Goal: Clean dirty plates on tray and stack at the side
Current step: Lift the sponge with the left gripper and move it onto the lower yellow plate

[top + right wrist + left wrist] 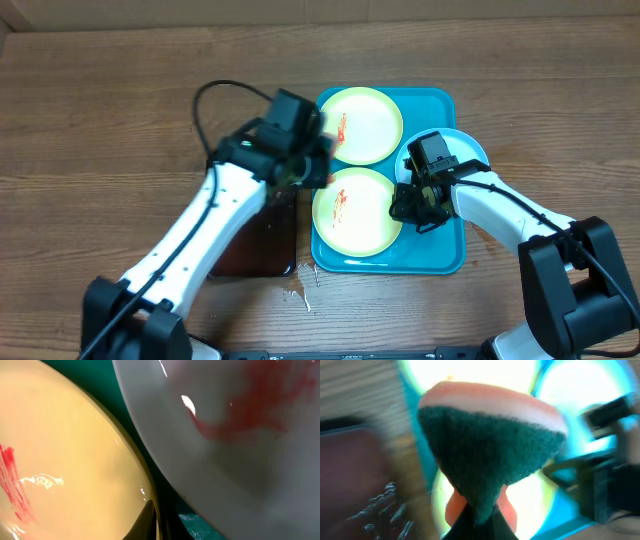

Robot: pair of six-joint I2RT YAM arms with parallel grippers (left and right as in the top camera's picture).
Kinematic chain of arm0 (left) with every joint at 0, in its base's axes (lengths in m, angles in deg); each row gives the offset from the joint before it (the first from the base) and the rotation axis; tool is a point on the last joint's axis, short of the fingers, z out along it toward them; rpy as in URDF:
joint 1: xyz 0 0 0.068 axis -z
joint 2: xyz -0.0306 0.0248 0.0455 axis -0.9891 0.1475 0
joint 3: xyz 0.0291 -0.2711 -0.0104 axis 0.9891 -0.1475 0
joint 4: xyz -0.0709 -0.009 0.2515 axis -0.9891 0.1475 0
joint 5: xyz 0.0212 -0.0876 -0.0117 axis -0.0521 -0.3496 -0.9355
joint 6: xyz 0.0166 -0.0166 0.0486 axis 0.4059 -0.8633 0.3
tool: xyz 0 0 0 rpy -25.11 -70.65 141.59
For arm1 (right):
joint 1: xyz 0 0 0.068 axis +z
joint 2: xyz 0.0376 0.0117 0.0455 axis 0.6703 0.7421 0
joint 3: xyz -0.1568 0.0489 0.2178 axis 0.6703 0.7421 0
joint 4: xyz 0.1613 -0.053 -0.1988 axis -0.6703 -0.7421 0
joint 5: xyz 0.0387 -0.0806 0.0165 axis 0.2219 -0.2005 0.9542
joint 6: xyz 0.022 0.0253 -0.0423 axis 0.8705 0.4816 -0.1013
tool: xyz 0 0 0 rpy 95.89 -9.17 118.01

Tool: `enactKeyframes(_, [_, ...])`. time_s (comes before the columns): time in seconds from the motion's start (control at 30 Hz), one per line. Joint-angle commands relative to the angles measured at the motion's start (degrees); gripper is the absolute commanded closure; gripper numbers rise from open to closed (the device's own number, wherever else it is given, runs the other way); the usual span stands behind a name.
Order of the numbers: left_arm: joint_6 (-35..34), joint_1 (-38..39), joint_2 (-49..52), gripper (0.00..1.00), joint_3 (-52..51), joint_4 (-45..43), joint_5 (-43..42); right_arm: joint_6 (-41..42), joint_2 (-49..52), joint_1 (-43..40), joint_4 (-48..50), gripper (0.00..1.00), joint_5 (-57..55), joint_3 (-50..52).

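Left arm reaches to the bright teal rectangular plastic tray point(440, 258), left hand point(312, 170) clamped on a green-and-orange sponge point(490, 445). Right hand point(408, 207), closed, sits at a plate rim. Three round plastic plates point(350, 228): two yellow-green on the tray, one blue-white plate point(472, 150) overlapping its right edge.

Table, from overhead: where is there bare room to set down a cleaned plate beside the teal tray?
Free: the table left of the left arm; the strip beyond the far rim of the teal tray; the far right corner past the blue-white plate. Crowded: the tray, filled by two yellow-green plates; the near side, with the brown tray and both arms.
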Motion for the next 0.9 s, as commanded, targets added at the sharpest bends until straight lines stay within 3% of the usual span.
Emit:
enactKeyframes(0.0, [-6.2, 4.3, 6.8, 0.96, 1.0, -4.2, -5.7, 1.3, 3.0, 0.2, 0.3, 0.96, -5.5, 0.7])
enactKeyframes(0.33, [-3.8, 4.1, 20.6, 0.96, 2.6, 3.1, -0.5, 1.1, 3.0, 0.2, 0.1, 0.96, -5.5, 0.7])
enactKeyframes(0.5, [-1.8, 4.1, 21.6, 0.96, 6.7, 10.8, 15.0, 1.0, 3.0, 0.2, 0.1, 0.96, -5.5, 0.7])
enactKeyframes(0.57, [-0.4, 4.1, 21.7, 0.96, 6.8, 10.6, 16.0, 1.0, 3.0, 0.2, 0.1, 0.96, -5.5, 0.7])
enactKeyframes(0.7, [1.2, 4.3, 21.9, 0.96, 6.8, 8.4, 13.0, 1.1, 3.0, 0.2, 0.2, 0.96, -5.5, 0.7])
enactKeyframes(0.87, [3.2, 4.9, 23.6, 0.96, 6.8, 4.8, -2.9, 1.0, 3.0, 0.2, 0.2, 0.96, -5.5, 0.7])
